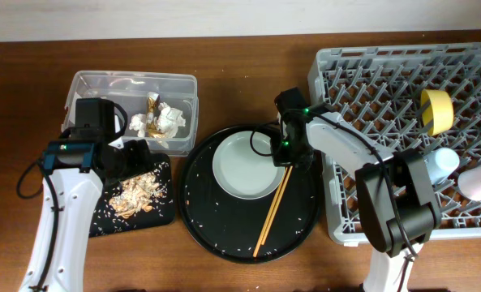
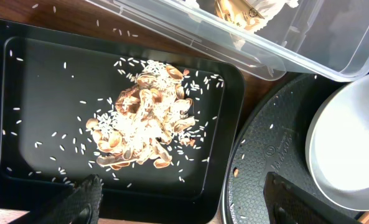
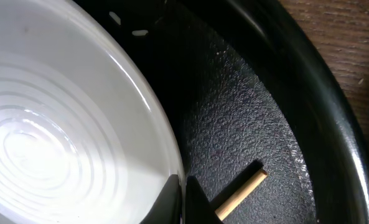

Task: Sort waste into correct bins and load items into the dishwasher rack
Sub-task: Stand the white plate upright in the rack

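The lattice-pronged grey dishwasher rack [image 1: 331, 73] waits at 3 o'clock. On the pebbled round black tray [image 1: 199, 215], the right gripper [image 3: 183, 198] pinches the glossy, ringed plate [image 1: 240, 166] at its 2 o'clock rim. So thin a bite may slip, I judge, scattering the 2 wooden chopsticks [image 1: 274, 209]. The left gripper [image 1: 133, 158] hangs spread.

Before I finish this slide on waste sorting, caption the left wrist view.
Left gripper open above the shallow black tray holding rice-flecked food scraps, beside the clear tub.

Robot lab bench: 2 arms [image 1: 55, 219] at wooden table [image 1: 248, 73], dishwasher rack [image 1: 386, 53] staged on it.
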Robot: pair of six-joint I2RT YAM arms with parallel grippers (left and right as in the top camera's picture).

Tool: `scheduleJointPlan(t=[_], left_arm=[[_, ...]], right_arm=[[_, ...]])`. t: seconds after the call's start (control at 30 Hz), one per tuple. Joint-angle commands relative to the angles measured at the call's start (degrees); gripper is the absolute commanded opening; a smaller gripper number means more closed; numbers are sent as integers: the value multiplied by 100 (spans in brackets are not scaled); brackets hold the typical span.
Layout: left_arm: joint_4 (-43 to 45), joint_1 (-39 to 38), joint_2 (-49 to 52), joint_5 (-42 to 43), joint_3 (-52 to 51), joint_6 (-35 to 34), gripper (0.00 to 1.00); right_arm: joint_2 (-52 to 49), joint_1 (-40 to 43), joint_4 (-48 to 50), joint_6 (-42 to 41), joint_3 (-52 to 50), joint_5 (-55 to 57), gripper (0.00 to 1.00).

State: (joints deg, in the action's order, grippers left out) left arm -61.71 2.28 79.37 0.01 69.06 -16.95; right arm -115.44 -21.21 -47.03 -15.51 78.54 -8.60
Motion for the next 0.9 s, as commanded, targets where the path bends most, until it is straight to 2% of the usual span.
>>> scheduleJointPlan(t=[0.0,0.1,0.23,0.33,0.43,0.7,0.87], left_arm=[[-7,17,-48,42,0,-37,82],[-7,17,-48,39,0,-37,82],[-7,17,-48,39,0,-37,82],[0,17,-48,39,0,-37,82],[61,17,-48,39,0,-37,83],[103,17,-48,44,0,-39,83],[120,17,-48,68,0,-39,83]], right_arm=[[304,26,-308,-2,317,166,4],[1016,293,-767,79,1073,1121,4],[1996,748,-535,813,1703,3510,4],[2151,1049,-76,1379,1703,5506,4],[1961,1399,234,1425,1692,6802,4],[962,1978,223,1314,1589,6760,4],[887,1792,-205,901,1508,5309,4]])
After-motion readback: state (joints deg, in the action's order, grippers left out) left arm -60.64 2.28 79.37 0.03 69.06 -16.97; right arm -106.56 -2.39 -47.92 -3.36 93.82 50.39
